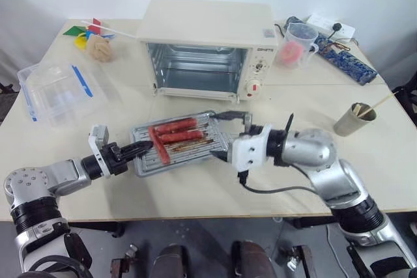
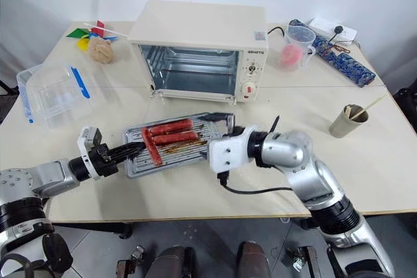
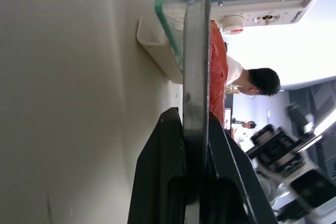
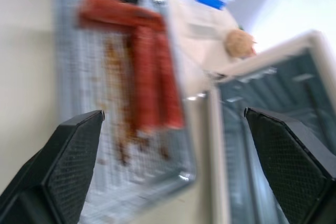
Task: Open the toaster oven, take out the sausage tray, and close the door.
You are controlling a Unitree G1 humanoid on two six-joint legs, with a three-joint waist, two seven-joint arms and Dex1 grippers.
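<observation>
The cream-white toaster oven [image 1: 205,30] stands at the back of the table with its cavity open and empty. Its glass door [image 3: 173,14] is folded down in front of it. The silver sausage tray [image 1: 208,151] lies just ahead of the oven, over the lowered door, with three red sausages [image 1: 176,133] on its rack. My left gripper [image 1: 138,149] is shut on the tray's left rim. In the left wrist view the rim sits pinched between that gripper's black fingers [image 3: 163,171]. My right gripper [image 4: 173,113] hovers at the tray's right end, open wide, holding nothing.
A clear plastic box with blue clips [image 1: 55,89] sits at the left. A measuring cup [image 1: 298,45], a power strip [image 1: 332,27] and a blue board [image 1: 348,63] are at the back right. A paper cup with a stick [image 1: 355,120] stands at the right. A person [image 3: 262,80] is beyond the table.
</observation>
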